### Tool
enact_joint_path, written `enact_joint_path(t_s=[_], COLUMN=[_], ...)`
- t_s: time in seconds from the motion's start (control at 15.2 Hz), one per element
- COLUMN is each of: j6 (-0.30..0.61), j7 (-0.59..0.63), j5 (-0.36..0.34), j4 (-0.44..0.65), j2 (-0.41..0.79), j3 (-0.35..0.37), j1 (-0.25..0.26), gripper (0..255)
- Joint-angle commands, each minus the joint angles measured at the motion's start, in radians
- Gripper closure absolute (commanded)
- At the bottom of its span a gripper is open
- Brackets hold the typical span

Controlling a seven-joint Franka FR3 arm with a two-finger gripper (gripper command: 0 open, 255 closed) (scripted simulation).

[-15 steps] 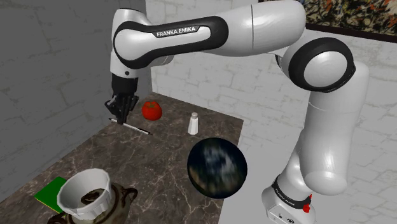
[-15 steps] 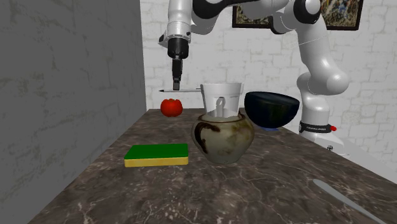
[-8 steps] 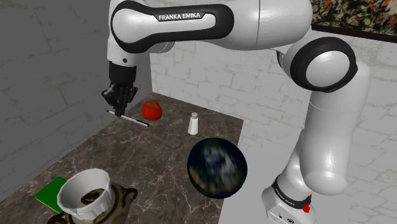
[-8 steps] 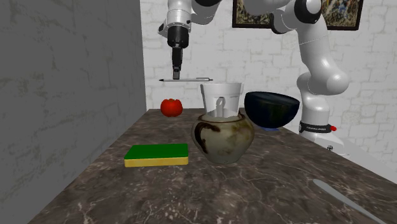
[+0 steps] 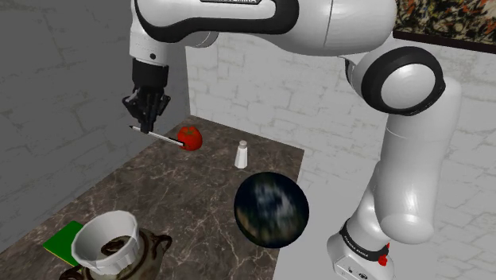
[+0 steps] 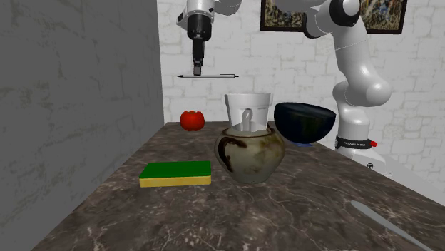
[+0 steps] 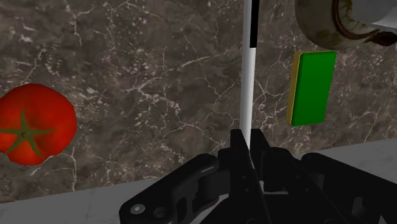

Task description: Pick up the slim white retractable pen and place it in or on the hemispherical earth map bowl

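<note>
My tool (image 5: pixel 145 127) pinches the one white pen (image 5: pixel 163 138) near one end, its long axis level in the air above the bench (image 5: pixel 191 199) edge by the single tomato (image 5: pixel 189 137). One globe bowl (image 5: pixel 271 209) sits near my stand. One brown pot (image 6: pixel 251 151) holds one white cup (image 6: pixel 248 110).

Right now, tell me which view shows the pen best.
Second exterior view: the whole pen shows side-on against the pale wall. Shoulder view: slanted, its tip overlapping the tomato. Wrist view: one end cropped.
</note>
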Motion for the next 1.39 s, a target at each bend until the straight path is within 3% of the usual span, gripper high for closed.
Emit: enact_joint_path(t_s=[0.0, 0.59, 1.32], j6=[0.008, 0.058, -0.036], j7=[-0.008, -0.102, -0.177], j5=[0.012, 0.111, 0.160], j4=[-0.057, -0.514, -0.889], j2=[-0.048, -0.442, -0.889], j3=[0.000, -0.024, -0.094], j1=[-0.008, -0.051, -0.052], gripper=[255, 255, 255])
